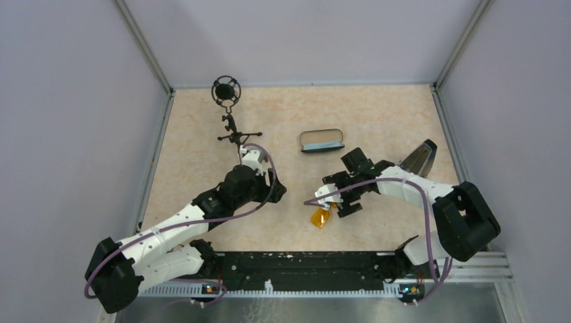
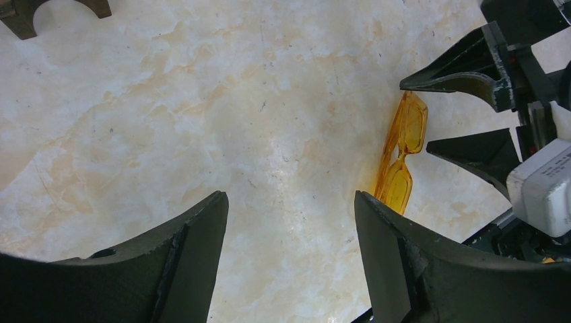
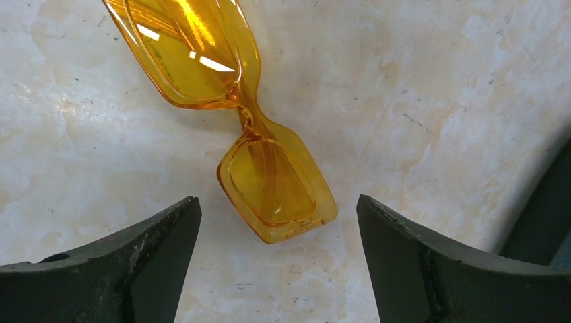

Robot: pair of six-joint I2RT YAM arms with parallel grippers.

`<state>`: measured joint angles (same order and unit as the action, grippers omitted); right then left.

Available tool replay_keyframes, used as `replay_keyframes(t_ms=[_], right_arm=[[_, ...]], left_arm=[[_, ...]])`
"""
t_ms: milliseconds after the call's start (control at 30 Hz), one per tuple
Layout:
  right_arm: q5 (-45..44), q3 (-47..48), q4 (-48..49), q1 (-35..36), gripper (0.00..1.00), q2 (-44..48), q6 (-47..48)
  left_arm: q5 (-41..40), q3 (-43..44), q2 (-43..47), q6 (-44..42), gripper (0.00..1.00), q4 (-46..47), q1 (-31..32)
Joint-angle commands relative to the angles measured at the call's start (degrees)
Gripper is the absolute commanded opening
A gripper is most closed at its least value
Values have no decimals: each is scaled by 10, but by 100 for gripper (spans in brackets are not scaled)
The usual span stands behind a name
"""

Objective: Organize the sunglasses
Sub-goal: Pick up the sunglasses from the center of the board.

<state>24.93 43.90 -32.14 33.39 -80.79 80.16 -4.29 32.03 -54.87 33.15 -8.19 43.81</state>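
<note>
Sunglasses (image 3: 273, 185) lie on table (image 1: 377, 114), near side, right of middle. Right gripper (image 3: 277, 222) released: jaws wide apart, one either side of near lens, touching nothing. Left gripper (image 2: 289, 222) released, empty, just left of sunglasses. Case (image 1: 322, 140) further back, well apart.

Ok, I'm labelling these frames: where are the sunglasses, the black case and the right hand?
sunglasses (image 3: 276, 185), right wrist view, nearer lens.
black case (image 1: 323, 149), top view, front rim.
right hand (image 3: 277, 200), right wrist view, between fingertips.
</note>
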Motion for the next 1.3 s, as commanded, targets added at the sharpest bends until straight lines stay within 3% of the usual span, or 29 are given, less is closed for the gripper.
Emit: replay_keyframes(t_ms=[0,600,900,1267], right_arm=[[-2,19,5,5,83,-27,20],[-3,-17,10,5,55,24,-32],[-5,-33,21,5,61,18,-37],[9,-16,6,5,60,18,-61]], left_arm=[[0,-4,13,7,76,17,1],[16,-17,19,23,76,25,1],[24,-26,20,28,76,27,2],[27,-28,18,27,76,32,1]])
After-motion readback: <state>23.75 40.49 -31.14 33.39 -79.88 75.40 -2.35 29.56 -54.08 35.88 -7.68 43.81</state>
